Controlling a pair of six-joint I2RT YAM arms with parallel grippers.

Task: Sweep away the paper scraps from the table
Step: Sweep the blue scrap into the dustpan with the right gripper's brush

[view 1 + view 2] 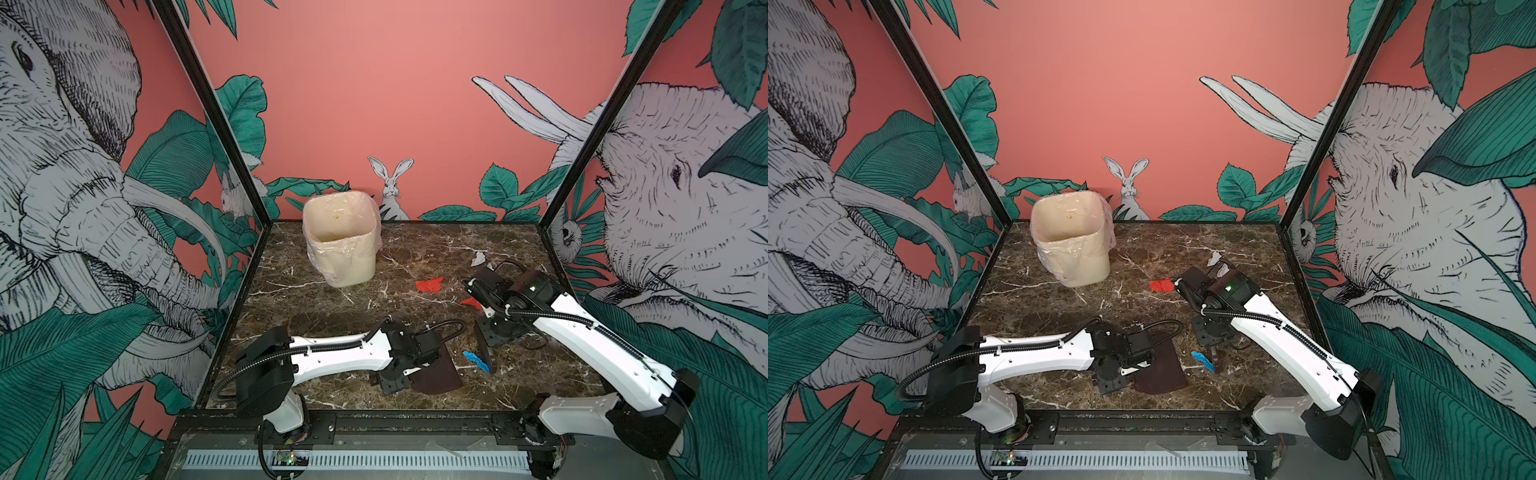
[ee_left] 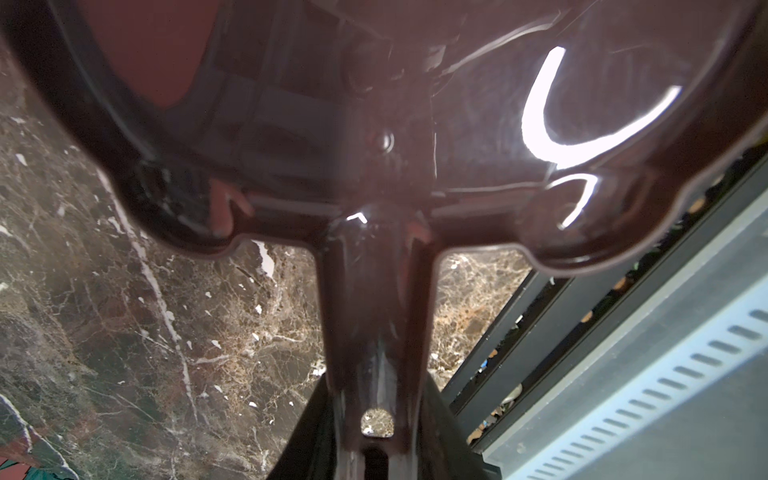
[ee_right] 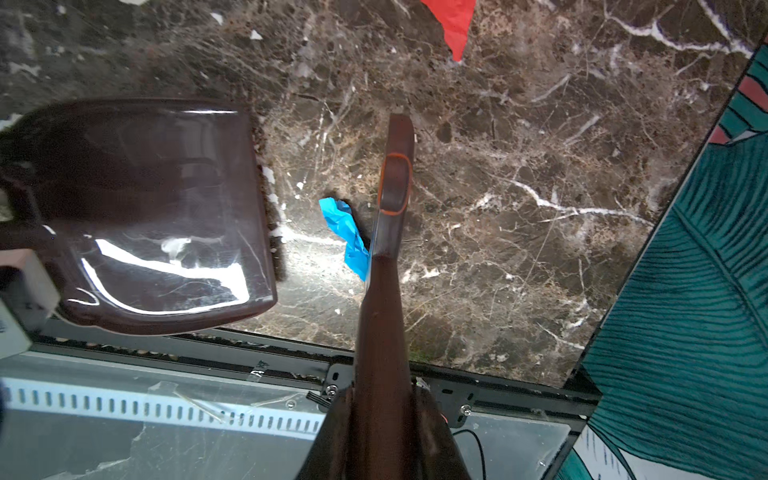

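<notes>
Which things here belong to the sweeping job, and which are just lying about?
Job:
dustpan, brush, blue scrap, red scrap, smaller red scrap, white scrap, bin, table.

Not the job:
slotted panel, rabbit mural.

Here's the table (image 1: 316, 299): the waste bin (image 1: 340, 245) stands at the back left, and the dustpan (image 1: 436, 372) lies front and centre, with the brush (image 3: 386, 266) just to its right. One paper scrap (image 1: 476, 360) sits between them, right against the brush. A second scrap (image 1: 429, 284) lies mid-table, right of the bin, and a third scrap (image 1: 478, 258) sits farther back right.
</notes>
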